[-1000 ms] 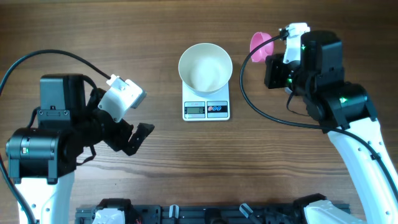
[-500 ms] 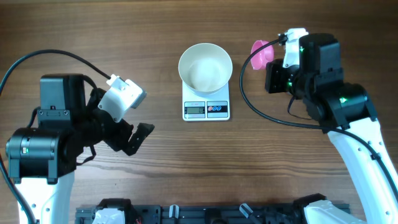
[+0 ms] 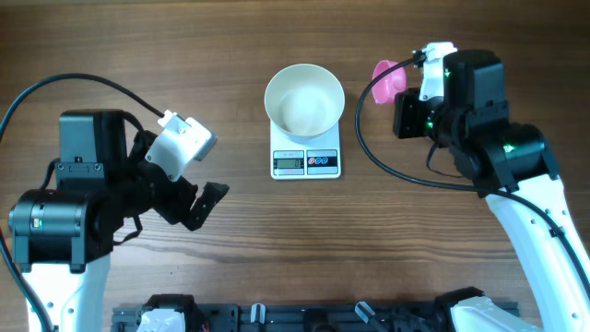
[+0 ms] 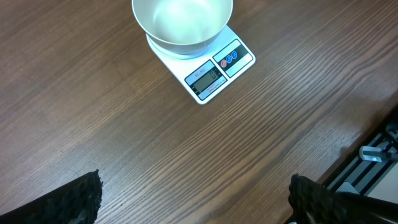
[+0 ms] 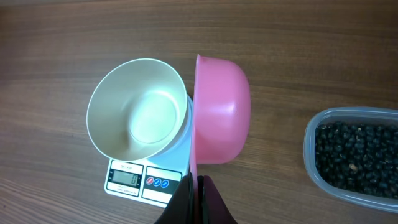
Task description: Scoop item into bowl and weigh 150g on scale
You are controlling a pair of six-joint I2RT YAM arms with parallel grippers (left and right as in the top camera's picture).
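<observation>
The right tool (image 5: 200, 186) is pinching shut on the handle of a pink scoop (image 5: 221, 112), holding it tipped on its side just right of the bowl (image 3: 304, 100). The bowl is sitting on the scale (image 3: 306, 162) on the surface (image 3: 277, 249), its inside showing plain white. The black beans (image 5: 354, 149) are lying in a clear tub (image 5: 311, 134) further right. The left tool (image 4: 196, 202) is hanging wide open, gripping nothing.

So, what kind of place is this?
Likely a robotics lab bench, not a kitchen: two robot arms at a wooden table, with a kitchen scale, bowl and tub of beans.
</observation>
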